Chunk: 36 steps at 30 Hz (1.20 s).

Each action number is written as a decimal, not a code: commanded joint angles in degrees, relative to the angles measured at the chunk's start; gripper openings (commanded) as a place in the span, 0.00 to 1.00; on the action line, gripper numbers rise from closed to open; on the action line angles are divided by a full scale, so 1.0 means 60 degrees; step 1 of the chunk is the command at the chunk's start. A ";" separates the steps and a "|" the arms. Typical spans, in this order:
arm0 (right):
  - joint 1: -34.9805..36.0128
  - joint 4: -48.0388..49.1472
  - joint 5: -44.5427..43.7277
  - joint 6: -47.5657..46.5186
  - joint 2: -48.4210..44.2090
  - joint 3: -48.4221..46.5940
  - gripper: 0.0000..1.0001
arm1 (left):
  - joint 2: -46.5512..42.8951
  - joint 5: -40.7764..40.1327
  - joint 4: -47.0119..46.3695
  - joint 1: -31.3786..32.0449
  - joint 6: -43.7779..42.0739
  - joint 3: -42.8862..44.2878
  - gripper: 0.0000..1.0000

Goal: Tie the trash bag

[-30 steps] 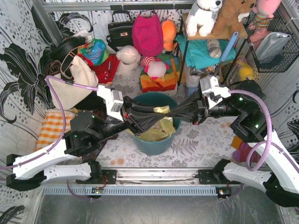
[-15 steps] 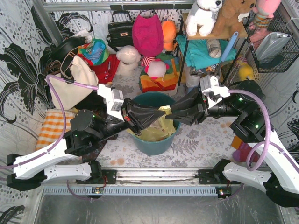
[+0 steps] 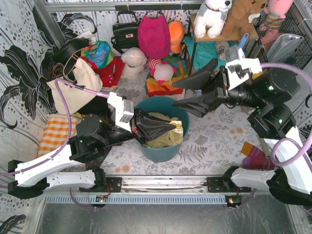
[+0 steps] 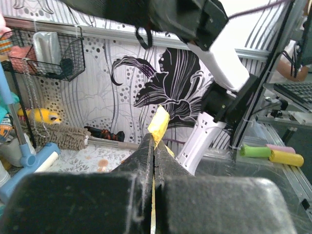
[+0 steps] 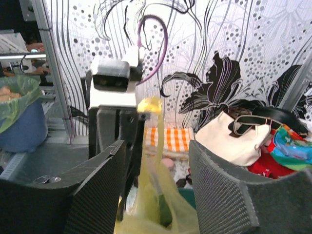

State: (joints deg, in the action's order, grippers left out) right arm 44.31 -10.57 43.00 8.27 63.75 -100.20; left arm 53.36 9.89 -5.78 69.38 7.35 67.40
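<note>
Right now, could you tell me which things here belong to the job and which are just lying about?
Job: trash bag, teal bin, left hand shut on the bag, right hand open.
Lying about: white tote bag, black handbag, plush dog, checked cloth.

No text, label, brand, number or sign legible in any view, all markings too small or blurred
</note>
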 commanded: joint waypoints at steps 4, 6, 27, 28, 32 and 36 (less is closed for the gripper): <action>-0.0012 -0.0915 0.0825 0.0494 0.1999 -0.2073 0.60 | -0.0144 0.1053 -0.0169 0.0038 -0.0380 -0.0364 0.00; -0.0005 -0.1062 0.0988 0.0416 0.2559 -0.2369 0.62 | -0.0176 0.1185 -0.0193 0.0037 -0.0387 -0.0434 0.00; 0.0596 0.3016 0.3599 0.3078 0.4784 -0.2318 0.90 | 0.0232 0.2415 -0.0173 0.0037 -0.0216 -0.0037 0.00; 0.0704 0.3024 0.3599 0.3130 0.4947 -0.2482 0.90 | 0.0252 0.2434 -0.0165 0.0037 -0.0216 -0.0026 0.00; 0.0817 0.3002 0.3625 0.3295 0.5240 -0.2871 0.87 | 0.0274 0.2494 -0.0173 0.0037 -0.0226 -0.0025 0.00; 0.0884 0.2961 0.3707 0.3284 0.5491 -0.2845 0.78 | 0.0236 0.2504 -0.0164 0.0041 -0.0229 -0.0027 0.00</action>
State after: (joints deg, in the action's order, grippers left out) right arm 49.21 4.84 63.46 26.79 96.42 -115.18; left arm 55.35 23.88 -5.04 69.38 6.13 65.23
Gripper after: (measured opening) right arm 0.812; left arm 0.009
